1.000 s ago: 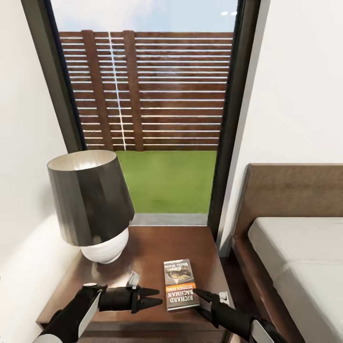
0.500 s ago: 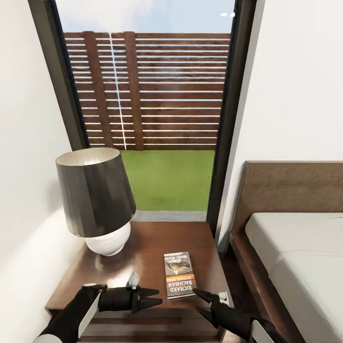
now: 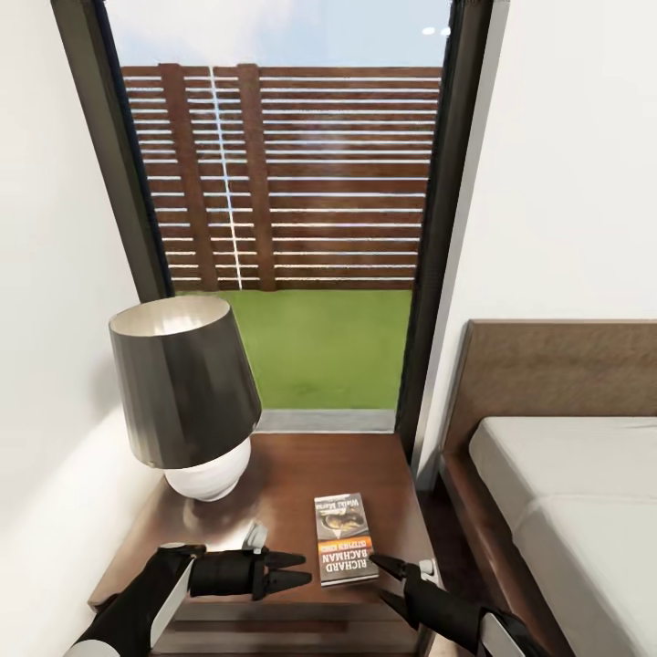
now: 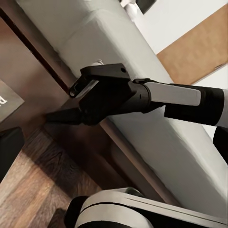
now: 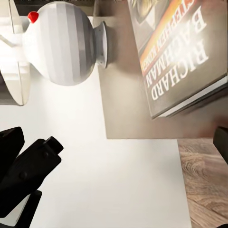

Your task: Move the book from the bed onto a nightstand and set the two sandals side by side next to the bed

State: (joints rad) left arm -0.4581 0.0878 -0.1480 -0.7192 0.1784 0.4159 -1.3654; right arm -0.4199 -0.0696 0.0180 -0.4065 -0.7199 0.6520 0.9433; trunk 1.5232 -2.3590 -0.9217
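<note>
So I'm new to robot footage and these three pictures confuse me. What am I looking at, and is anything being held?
It is a simulated two-armed robot in a bedroom. One picture looks down from its head: the left gripper and right gripper hover, holding nothing, on either side of the book, which lies flat on the nightstand beside a lamp. The bed is to the right. The other two come from cameras near each gripper: the right wrist one sees the book's cover close up, the left wrist one sees the opposite arm.
</note>
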